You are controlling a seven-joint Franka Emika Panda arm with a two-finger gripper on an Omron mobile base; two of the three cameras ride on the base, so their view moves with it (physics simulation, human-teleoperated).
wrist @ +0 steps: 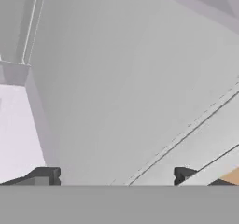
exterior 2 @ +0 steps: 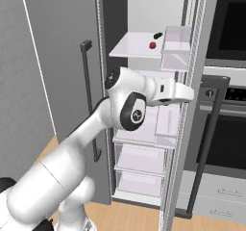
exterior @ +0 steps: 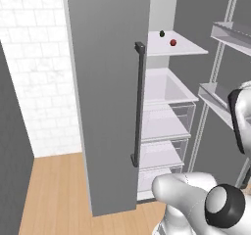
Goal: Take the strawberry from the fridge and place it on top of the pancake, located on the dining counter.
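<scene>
The tall matte grey two-door fridge (exterior 2: 62, 57) stands open, its left door shut and its right door (exterior 2: 190, 105) swung outward. On the top white shelf (exterior: 184, 48) inside lies the tiny red rounded strawberry (exterior 2: 153, 45), with a small dark rounded object (exterior 2: 157, 35) just behind it. Below that shelf sit further shelves and clear drawers (exterior 2: 141, 160). To the right of the fridge stands the black built-in oven (exterior 2: 228, 85).

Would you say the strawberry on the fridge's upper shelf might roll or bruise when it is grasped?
The strawberry looks small and rounded, so a nudge would probably roll it across the flat shelf. It is likely light and soft, so a gentle squeeze seems wise.
</scene>
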